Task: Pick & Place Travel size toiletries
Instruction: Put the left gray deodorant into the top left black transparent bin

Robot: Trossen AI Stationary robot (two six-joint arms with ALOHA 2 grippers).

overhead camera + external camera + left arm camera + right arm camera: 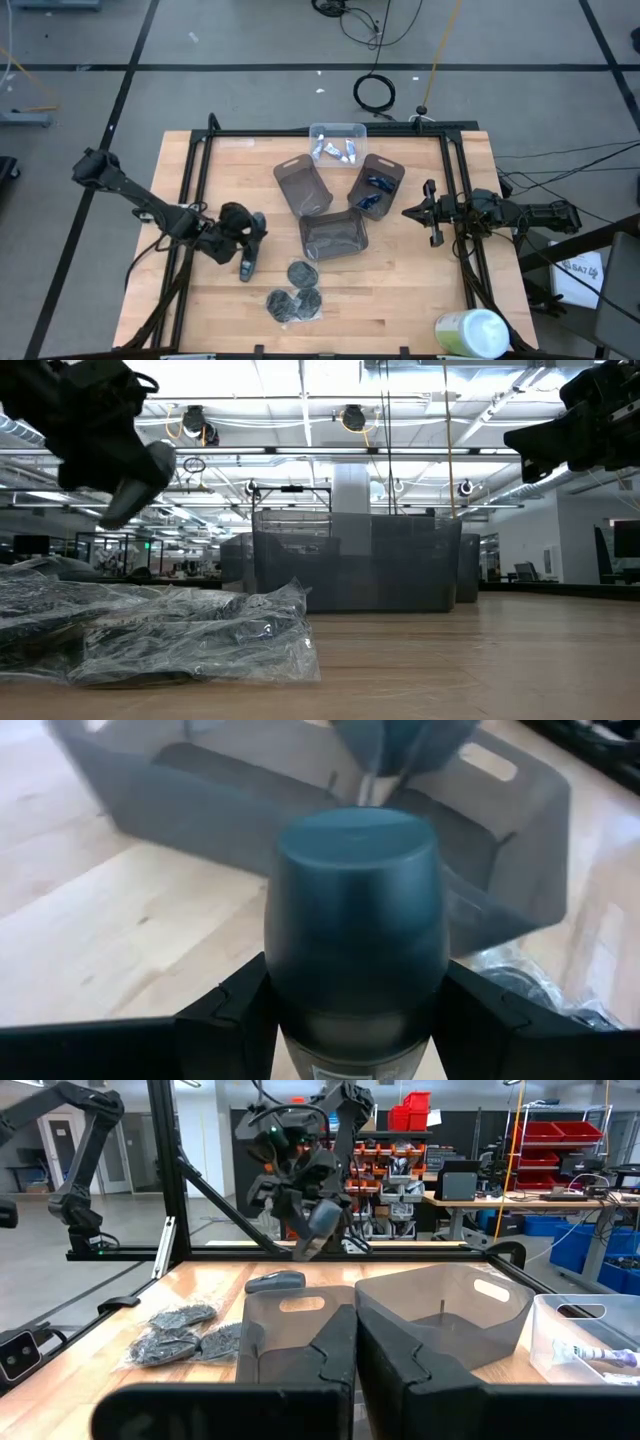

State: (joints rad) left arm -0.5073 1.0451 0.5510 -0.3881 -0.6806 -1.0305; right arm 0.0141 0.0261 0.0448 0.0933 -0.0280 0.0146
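The grey-blue stick (pixel 355 930) hides its lower body between the left tool (pixel 355 1020) fingers, label unreadable.

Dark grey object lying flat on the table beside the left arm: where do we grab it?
Probably best across the mid-body of the object, coming straight down. It lies on its side with its long axis running roughly front to back, so fingers should straddle its narrow width. The bagged discs lie apart from it.

Grey trays (pixel 334 236) beside bagged discs (pixel 294 303)

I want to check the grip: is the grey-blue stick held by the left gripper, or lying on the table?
Held. The left gripper is shut on the grey-blue stick, one finger on each side, above the table.
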